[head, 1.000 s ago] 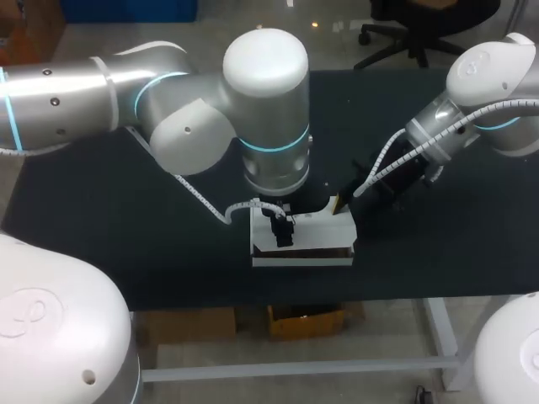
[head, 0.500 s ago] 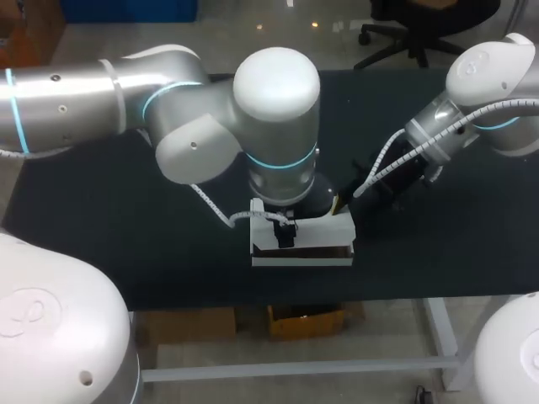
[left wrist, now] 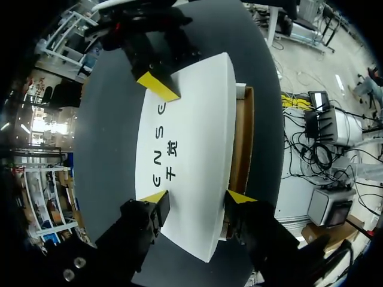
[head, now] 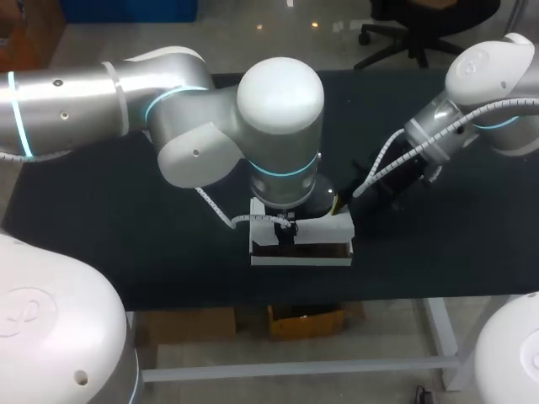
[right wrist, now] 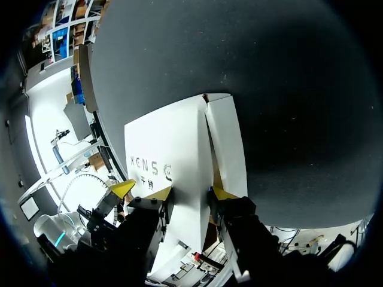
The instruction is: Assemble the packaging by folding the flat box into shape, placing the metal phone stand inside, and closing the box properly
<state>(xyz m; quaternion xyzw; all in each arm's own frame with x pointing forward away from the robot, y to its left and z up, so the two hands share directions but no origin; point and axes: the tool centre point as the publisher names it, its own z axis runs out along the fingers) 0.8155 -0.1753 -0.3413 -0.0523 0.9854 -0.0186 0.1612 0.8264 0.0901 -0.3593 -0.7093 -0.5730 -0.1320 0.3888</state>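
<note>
Box: the white cardboard box with a brown inside sits on the black bench, near its front edge.
Lid: the printed white lid covers most of the box, with the brown inside showing along one long side.
Left claw: spread wide over one end of the lid, one tip on the printed face, the other by the brown wall.
Right claw: narrow, pinching the lid's opposite end.
</note>
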